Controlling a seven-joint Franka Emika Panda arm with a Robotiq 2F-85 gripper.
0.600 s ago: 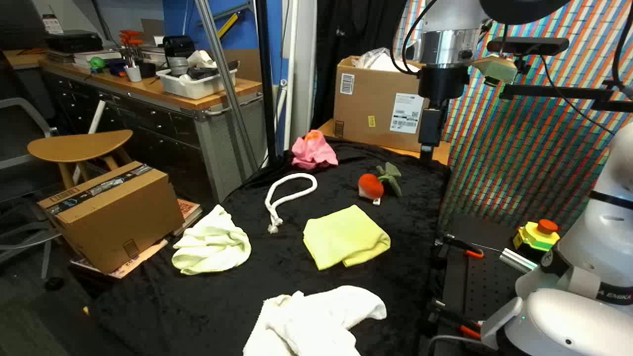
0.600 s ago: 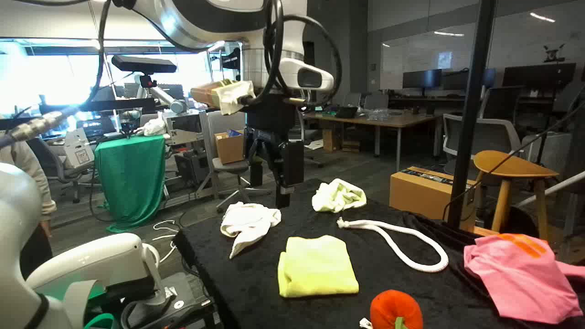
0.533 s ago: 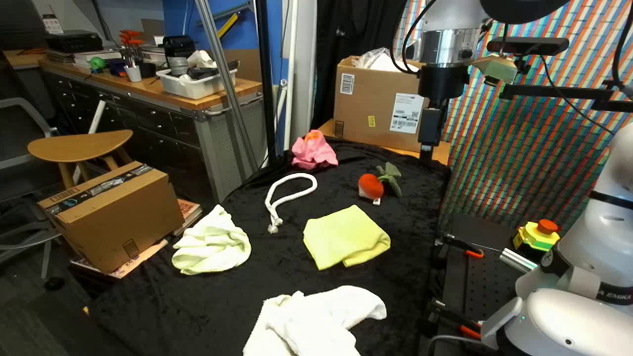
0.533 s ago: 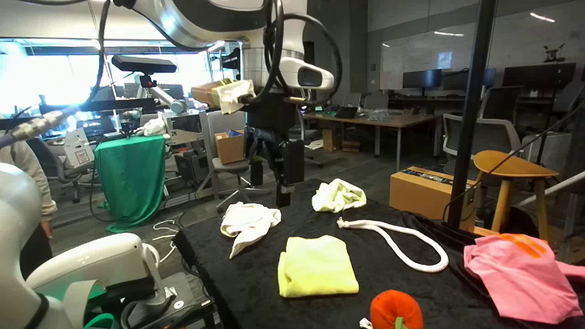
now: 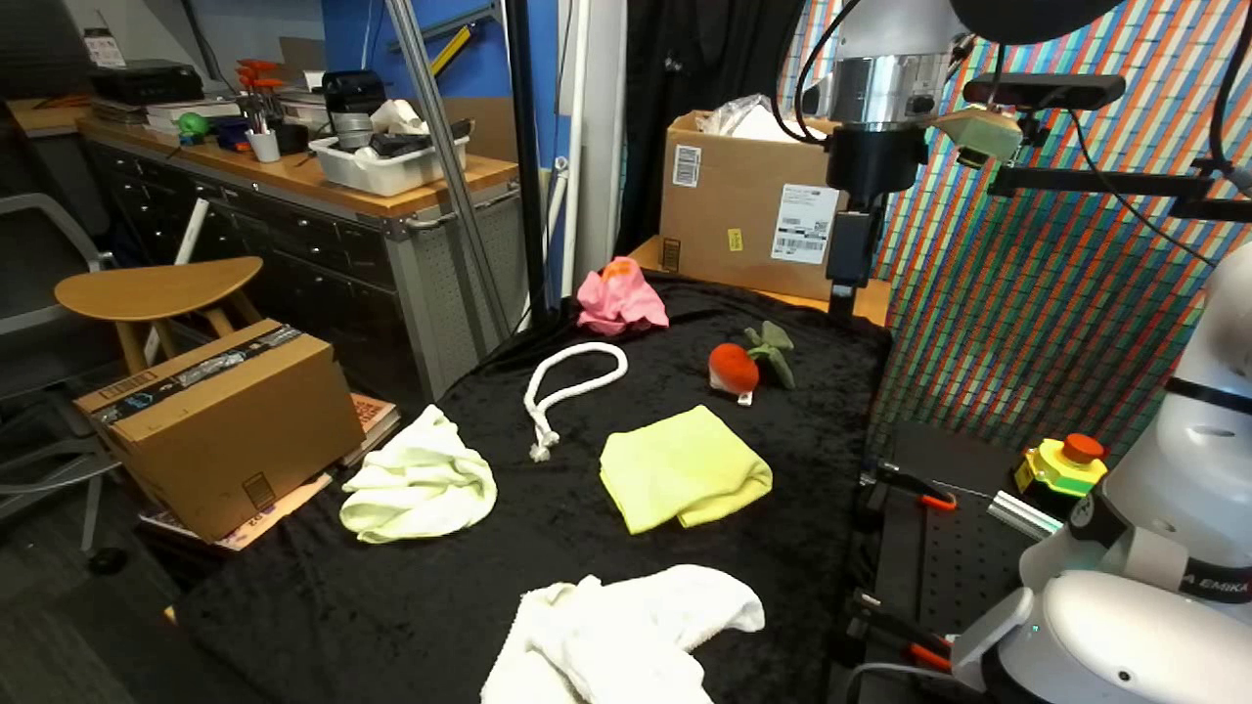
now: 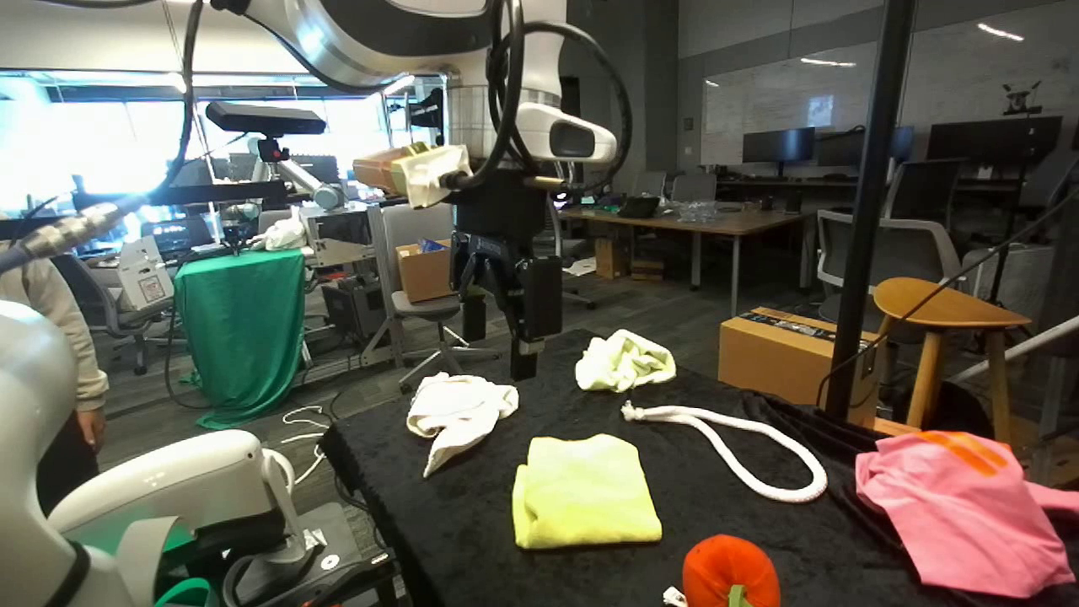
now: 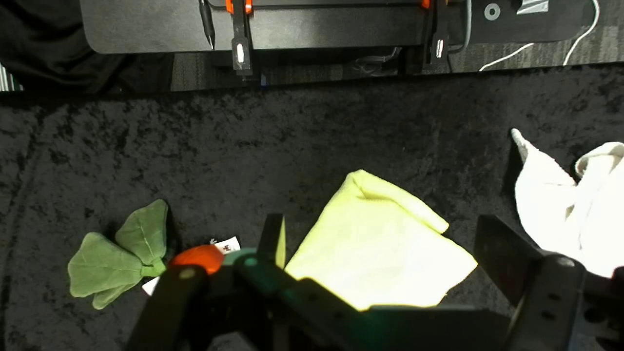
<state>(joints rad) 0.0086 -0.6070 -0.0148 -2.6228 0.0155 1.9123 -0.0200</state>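
Observation:
My gripper (image 7: 382, 234) is open and empty, its fingers spread wide in the wrist view. It hangs above the black-covered table in both exterior views (image 5: 843, 293) (image 6: 499, 346). A folded yellow cloth (image 7: 385, 253) shows between the fingers, lying below on the table; it also shows in both exterior views (image 5: 685, 469) (image 6: 586, 493). A plush red vegetable (image 5: 734, 370) with green leaves (image 7: 117, 258) lies near the yellow cloth; in the wrist view the gripper hides part of it. A crumpled white cloth (image 7: 575, 209) lies on the other side, also in an exterior view (image 6: 459, 413).
A white rope loop (image 5: 577, 386), a pale green crumpled cloth (image 5: 421, 479) and a pink cloth (image 6: 961, 510) lie on the black table cover (image 5: 411, 606). A large cardboard box (image 5: 748, 210) stands behind the table. A black upright pole (image 6: 868, 202) rises by the table edge.
My gripper has not moved, still open. A person's hand at the left edge of an exterior view has come further into sight. The things on the table have not moved.

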